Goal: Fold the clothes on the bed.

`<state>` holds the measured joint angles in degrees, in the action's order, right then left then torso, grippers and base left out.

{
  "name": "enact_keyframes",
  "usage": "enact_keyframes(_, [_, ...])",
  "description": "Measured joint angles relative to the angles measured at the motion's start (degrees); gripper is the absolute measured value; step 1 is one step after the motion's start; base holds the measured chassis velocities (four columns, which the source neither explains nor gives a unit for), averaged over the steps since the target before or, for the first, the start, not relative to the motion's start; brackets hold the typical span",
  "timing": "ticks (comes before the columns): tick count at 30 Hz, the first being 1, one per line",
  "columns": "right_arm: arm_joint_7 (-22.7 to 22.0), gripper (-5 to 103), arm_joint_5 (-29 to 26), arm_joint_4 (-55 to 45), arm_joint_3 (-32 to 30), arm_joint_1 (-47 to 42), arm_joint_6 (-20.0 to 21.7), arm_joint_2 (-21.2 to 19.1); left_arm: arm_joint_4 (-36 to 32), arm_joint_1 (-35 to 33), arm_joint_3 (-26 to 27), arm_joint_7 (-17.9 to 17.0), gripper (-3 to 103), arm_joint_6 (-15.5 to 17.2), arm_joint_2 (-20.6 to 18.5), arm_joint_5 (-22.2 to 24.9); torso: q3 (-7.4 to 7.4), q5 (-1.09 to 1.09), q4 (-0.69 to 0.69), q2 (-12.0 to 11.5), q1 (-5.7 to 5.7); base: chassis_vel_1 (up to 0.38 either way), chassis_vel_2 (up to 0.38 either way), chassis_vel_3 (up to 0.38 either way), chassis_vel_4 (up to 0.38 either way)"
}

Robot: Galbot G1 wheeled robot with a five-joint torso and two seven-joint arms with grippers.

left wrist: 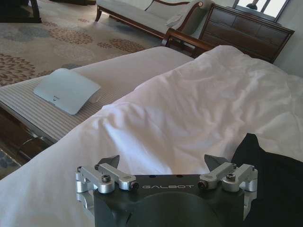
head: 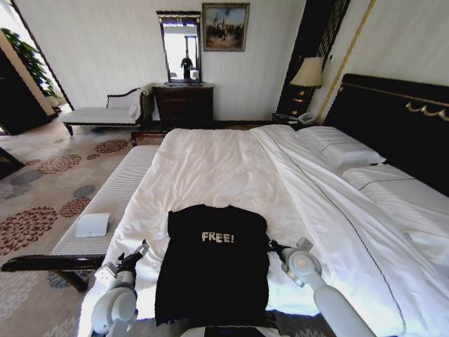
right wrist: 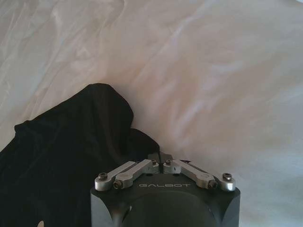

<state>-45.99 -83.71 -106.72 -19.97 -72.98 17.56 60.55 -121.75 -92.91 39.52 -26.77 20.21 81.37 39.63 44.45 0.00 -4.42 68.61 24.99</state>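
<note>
A black "FREE!" T-shirt (head: 214, 263) is spread flat at the near edge of the white bed (head: 217, 165), hem hanging over the near side. The left gripper (left wrist: 163, 163) is held just left of the shirt, fingers spread apart. The right gripper (right wrist: 161, 158) is seen at the shirt's right sleeve, fingers closed together on the fabric edge. A white pad (head: 92, 225) is lying on the bench (head: 116, 193) at left.

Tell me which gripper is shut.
The right gripper: fingertips meet at the black T-shirt's edge. The left gripper has fingers spread wide over the white duvet.
</note>
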Motion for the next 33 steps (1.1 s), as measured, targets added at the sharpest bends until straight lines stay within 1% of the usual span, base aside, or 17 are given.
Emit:
enact_keyframes(3, [0.0,0,0.2,-0.1,0.0,-0.1,0.0,-0.1,0.1,0.0,0.0,0.0,100,0.0,0.0,-0.1,0.0,0.0,0.0,0.0,0.0,0.0,0.0,0.0,0.0])
enact_keyframes(8, [0.0,0,0.7,-1.2,-0.3,-0.9,0.0,-0.2,0.2,0.0,0.0,0.0,100,-0.1,-0.1,-0.1,0.0,0.0,0.01,0.0,0.0,0.0,0.0,0.0,0.0])
enact_keyframes(14, [-0.5,0,1.9,-6.1,-2.8,-4.7,-0.9,-0.2,0.3,0.0,0.1,0.0,100,-0.1,-0.3,-0.2,0.0,0.0,0.0,0.0,0.0,0.0,0.0,0.0,0.0])
enact_keyframes(16, [-0.5,0,3.5,-8.2,-4.2,-6.6,-2.2,-0.1,0.4,-0.1,0.2,0.0,100,-0.1,-0.4,-0.2,0.0,0.0,0.0,0.0,0.0,0.0,0.0,0.0,0.0])
enact_keyframes(22, [0.2,0,4.7,-10.6,-6.3,-8.6,-4.4,0.5,0.4,0.2,-0.1,0.0,100,-0.2,-0.5,-0.2,0.0,0.0,0.0,0.0,0.0,0.0,0.0,0.0,0.0])
enact_keyframes(26, [0.6,0,5.5,-12.1,-6.2,-9.8,-5.2,1.2,0.4,0.3,-0.2,-0.1,100,-0.2,-0.5,-0.2,0.0,0.0,0.0,0.0,0.0,0.0,0.0,0.0,0.0])
enact_keyframes(33, [-0.1,0,6.9,-12.2,-2.8,-11.3,-5.3,2.4,0.5,0.1,-0.1,-0.2,100,-0.2,-0.5,-0.2,0.0,0.0,0.0,0.0,0.0,0.0,0.0,0.0,0.0])
